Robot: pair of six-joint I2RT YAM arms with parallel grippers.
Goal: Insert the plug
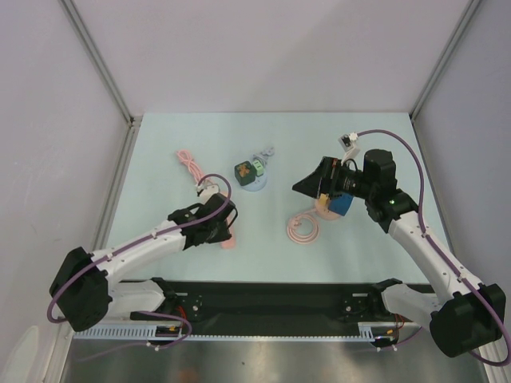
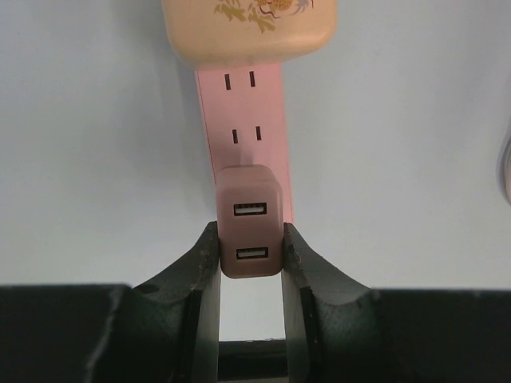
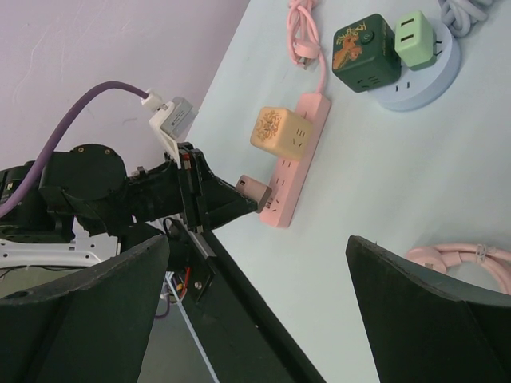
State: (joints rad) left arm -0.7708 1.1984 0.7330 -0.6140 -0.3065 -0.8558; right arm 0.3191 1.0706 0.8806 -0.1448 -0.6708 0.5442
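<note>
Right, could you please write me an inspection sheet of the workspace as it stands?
Surface: pale green table, matte.
Job's things: pink charger sits at the end of the pink power strip; how deep it is seated cannot be told.
Clutter: cream cube adapter plugged on the strip; dark green cube and light green plug on a round socket base.
Grippers: left gripper jaws shut on the charger; right gripper jaws open, holding nothing.
Cables: pink cord leaving the strip; pink coil by the right arm.
Surroundings: white walls with metal frame posts.
</note>
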